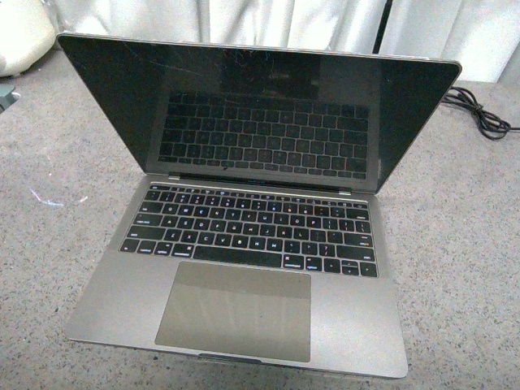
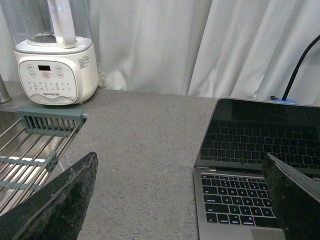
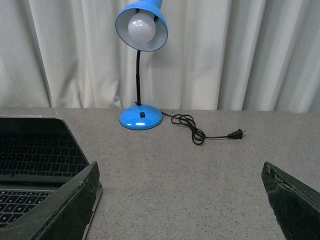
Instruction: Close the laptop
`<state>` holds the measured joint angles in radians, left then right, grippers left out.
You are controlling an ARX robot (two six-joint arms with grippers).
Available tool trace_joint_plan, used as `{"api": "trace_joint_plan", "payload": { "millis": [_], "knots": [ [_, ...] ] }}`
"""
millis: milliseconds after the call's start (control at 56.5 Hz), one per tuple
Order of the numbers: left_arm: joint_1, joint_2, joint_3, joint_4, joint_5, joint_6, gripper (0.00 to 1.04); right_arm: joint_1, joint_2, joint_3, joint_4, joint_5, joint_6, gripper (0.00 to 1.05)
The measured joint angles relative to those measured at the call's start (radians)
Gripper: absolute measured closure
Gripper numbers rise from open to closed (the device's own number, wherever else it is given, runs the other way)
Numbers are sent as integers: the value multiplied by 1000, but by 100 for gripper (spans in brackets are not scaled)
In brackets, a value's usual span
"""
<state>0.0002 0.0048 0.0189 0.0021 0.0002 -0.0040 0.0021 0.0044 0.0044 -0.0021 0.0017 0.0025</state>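
The space-grey laptop stands open on the grey speckled counter, its black screen tilted back and its backlit keyboard facing me. Neither arm shows in the front view. My left gripper is open and empty, low over the counter to the left of the laptop; one finger overlaps its keyboard in the picture. My right gripper is open and empty, over bare counter to the right of the laptop.
A white blender base and a sink with a wire rack lie left of the laptop. A blue desk lamp with a black cord and plug stands behind right. White curtains hang behind.
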Motion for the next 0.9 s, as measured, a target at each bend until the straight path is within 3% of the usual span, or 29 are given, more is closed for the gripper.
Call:
{"api": "trace_joint_plan", "payload": {
  "millis": [903],
  "knots": [
    [0, 0, 0, 0, 0, 0, 6, 0, 0, 0, 0, 0, 0, 9]
  ]
}}
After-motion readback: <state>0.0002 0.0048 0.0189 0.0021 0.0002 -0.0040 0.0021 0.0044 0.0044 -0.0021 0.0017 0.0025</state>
